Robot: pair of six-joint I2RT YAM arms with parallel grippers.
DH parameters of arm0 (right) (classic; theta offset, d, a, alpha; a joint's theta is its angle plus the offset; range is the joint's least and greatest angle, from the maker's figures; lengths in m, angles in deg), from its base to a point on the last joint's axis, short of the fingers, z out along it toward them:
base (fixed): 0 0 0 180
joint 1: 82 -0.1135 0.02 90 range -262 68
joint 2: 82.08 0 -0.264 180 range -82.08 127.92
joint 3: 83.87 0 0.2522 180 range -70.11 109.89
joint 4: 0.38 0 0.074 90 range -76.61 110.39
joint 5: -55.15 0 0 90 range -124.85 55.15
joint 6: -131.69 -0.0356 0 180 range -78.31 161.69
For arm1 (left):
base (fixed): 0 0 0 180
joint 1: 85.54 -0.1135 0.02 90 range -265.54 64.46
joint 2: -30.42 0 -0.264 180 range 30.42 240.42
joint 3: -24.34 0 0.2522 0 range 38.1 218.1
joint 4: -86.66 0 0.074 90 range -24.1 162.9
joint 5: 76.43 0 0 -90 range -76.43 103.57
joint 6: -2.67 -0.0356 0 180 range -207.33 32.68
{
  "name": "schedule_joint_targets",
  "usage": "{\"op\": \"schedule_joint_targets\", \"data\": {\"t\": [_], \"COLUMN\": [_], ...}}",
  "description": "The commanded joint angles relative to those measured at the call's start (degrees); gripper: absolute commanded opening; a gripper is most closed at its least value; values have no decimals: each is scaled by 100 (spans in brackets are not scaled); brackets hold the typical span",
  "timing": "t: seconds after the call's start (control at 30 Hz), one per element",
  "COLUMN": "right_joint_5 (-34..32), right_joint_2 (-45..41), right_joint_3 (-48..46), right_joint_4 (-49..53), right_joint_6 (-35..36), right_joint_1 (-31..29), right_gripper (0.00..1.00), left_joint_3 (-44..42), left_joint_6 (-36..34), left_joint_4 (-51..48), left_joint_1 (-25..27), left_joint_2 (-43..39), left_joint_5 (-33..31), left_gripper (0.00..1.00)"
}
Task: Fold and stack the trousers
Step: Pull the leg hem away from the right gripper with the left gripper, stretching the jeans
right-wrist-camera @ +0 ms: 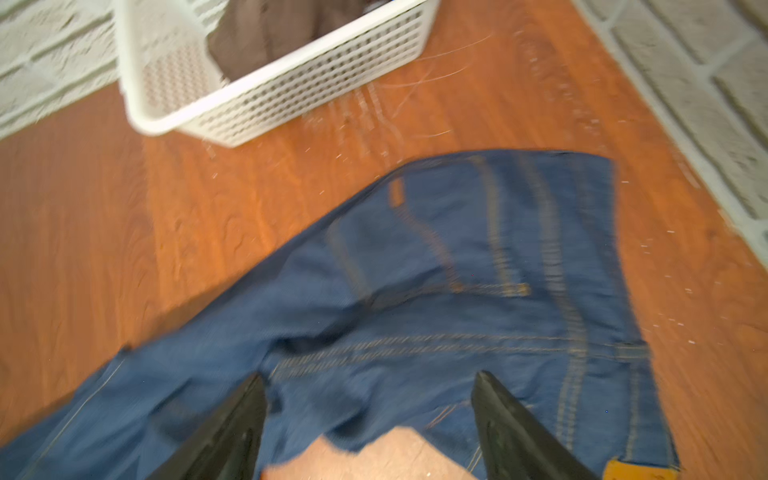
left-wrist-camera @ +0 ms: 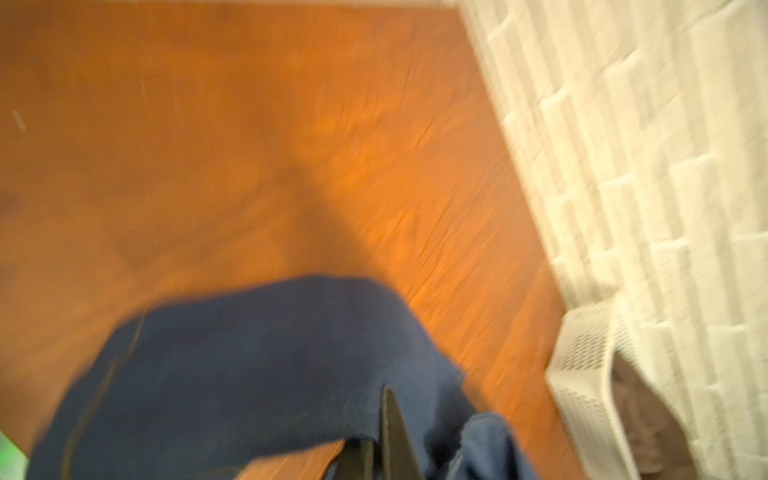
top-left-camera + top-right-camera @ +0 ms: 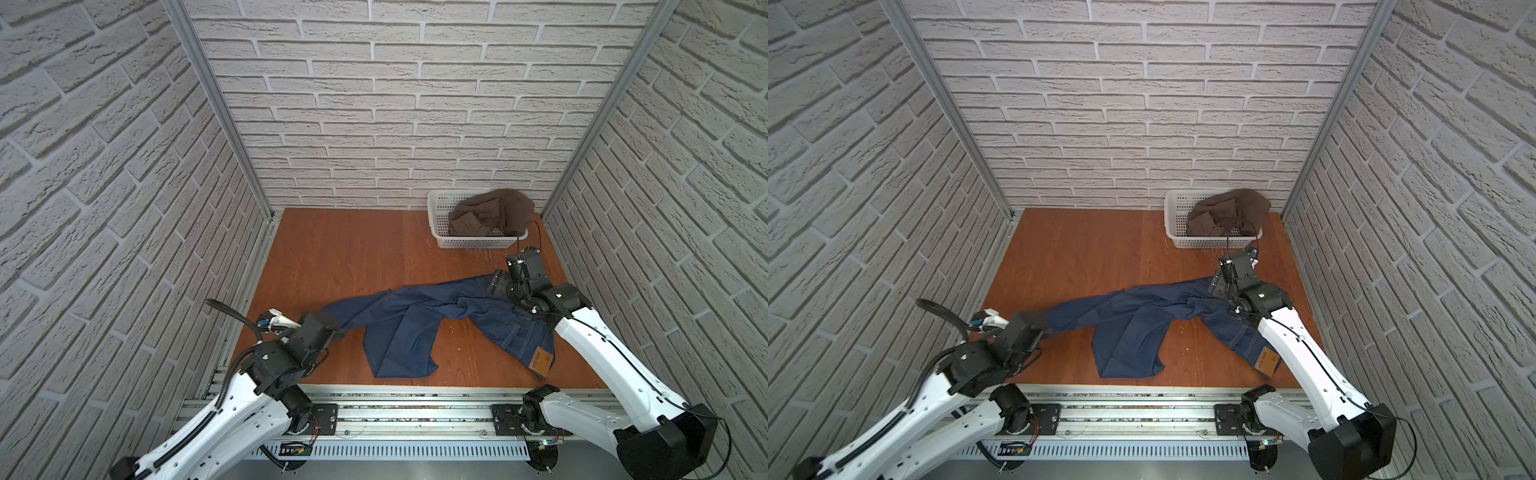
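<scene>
Trousers point(image 3: 415, 328) point(image 3: 1133, 328): dark blue denim, unfolded, sprawled across the near half of the counter point(image 3: 332, 249) in both top views.

Left end effector point(image 3: 338, 330) point(image 3: 1047, 328): jaws pinched narrow on the hem end of one leg, near the counter's left edge. That leg runs from the grip toward the seat, slightly raised at the gripped end. Left wrist view is blurred; the fingers point(image 2: 392, 432) sit together with denim bunched around them.

Right end effector point(image 3: 498, 286) point(image 3: 1219, 284) point(image 1: 370, 382): jaws wide apart, nothing between them but the cloth below. It is over the seat at the right end of the garment. Right wrist view shows orange-tan stitching and a pocket outline ahead of the fingertips. Contact with the cloth cannot be told.

Second leg is bent toward the front edge, lying flat with its hem rumpled. The waistband is at right, with the tan patch point(image 3: 540, 358) point(image 3: 1264, 360) beside the right arm.

White perforated basket point(image 3: 478, 242) point(image 3: 1208, 242): far right corner against the brick-pattern wall, apart from the trousers. A brown garment point(image 3: 494, 212) is heaped in it and spills over the rim.
</scene>
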Motion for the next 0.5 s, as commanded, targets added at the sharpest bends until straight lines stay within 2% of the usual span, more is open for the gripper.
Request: {"op": "schedule_joint_targets", "data": {"t": [0.0, 0.1, 0.2, 0.3, 0.47], "right_joint_5": [113, 478, 937, 1331, 1548], "right_joint_2": [96, 369, 662, 922, 1330], "right_joint_3": [126, 152, 129, 71, -31], "right_joint_4": [-170, -316, -490, -694, -980], "right_joint_6": [111, 138, 138, 102, 146], "right_joint_1": [325, 718, 1127, 1389, 1731], "right_gripper": [81, 81, 81, 81, 81], "left_joint_3": [517, 887, 1045, 1020, 813], "left_joint_6": [-1837, -2618, -3059, -3271, -3356], "left_joint_4": [-297, 14, 318, 635, 1025], "left_joint_1": [-731, -1293, -1714, -2087, -2707], "left_joint_2": [-90, 47, 248, 417, 593], "left_joint_5": [-537, -312, 12, 458, 1336], "left_gripper": [0, 0, 0, 0, 0]}}
